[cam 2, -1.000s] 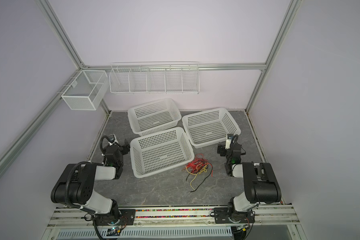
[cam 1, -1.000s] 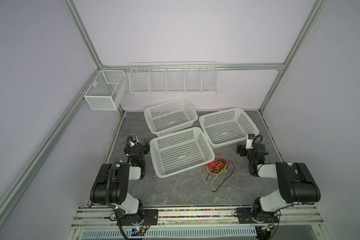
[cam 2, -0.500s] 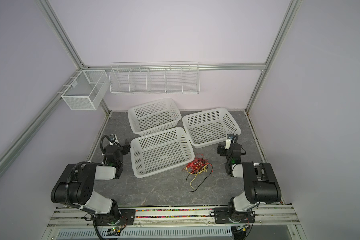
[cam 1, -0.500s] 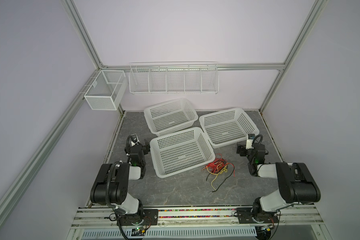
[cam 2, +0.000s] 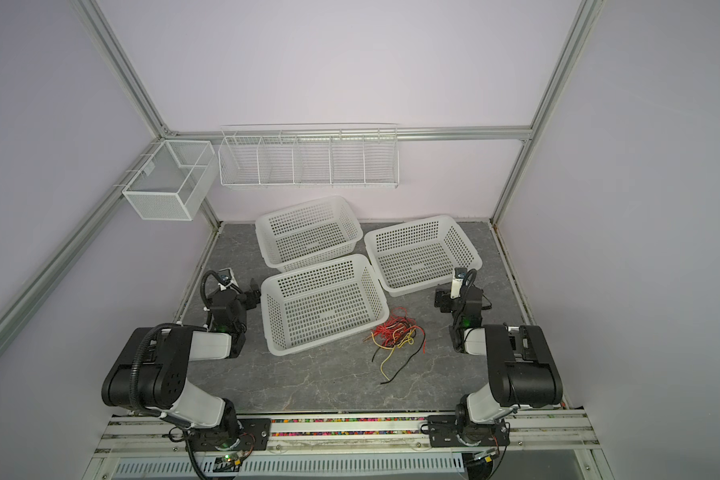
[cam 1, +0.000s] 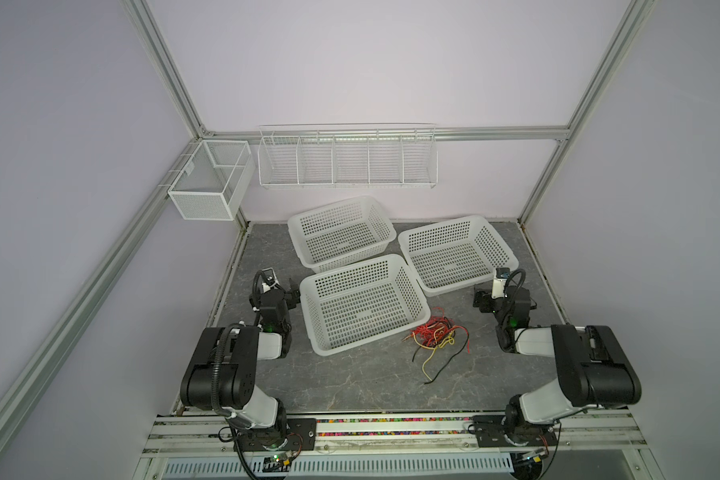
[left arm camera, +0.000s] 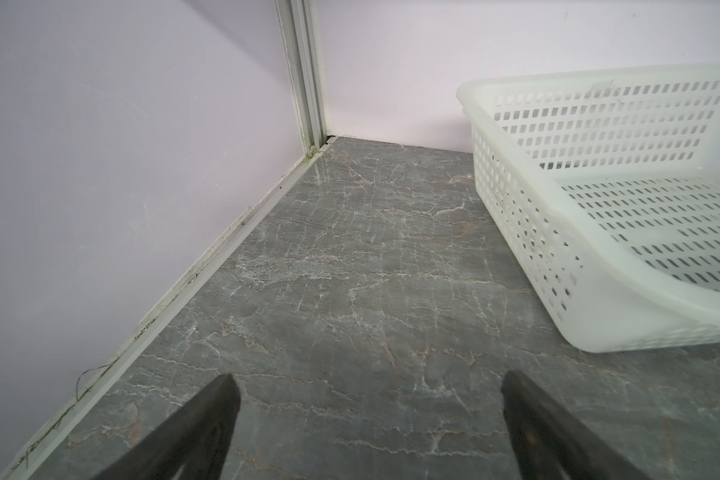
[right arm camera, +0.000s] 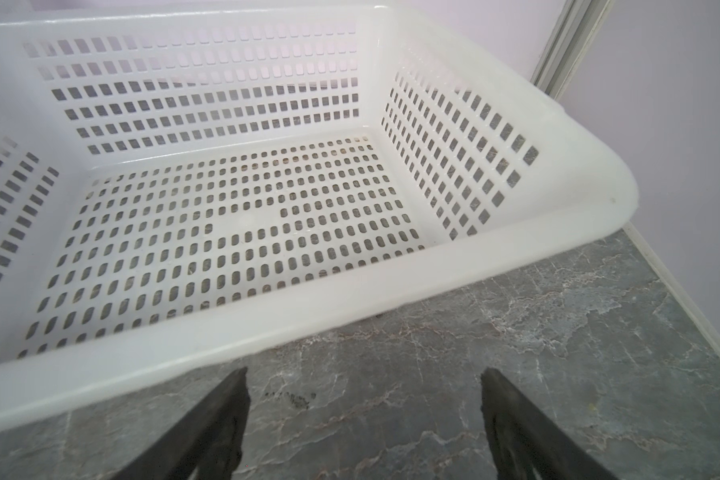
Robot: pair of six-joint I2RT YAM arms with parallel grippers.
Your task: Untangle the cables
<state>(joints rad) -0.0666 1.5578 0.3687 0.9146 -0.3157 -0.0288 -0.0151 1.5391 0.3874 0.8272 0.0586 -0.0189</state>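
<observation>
Basket [cam 1: 410, 286] stands just beside the tangled cables [cam 1: 435, 337].

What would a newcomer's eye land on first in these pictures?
The bright tangle of red, yellow and black cables on the grey tabletop, just right of the front basket, stands out first. Next come the three empty white perforated baskets, clustered across the middle and back. The left hand and right hand sit open at either side, holding nothing.
</observation>
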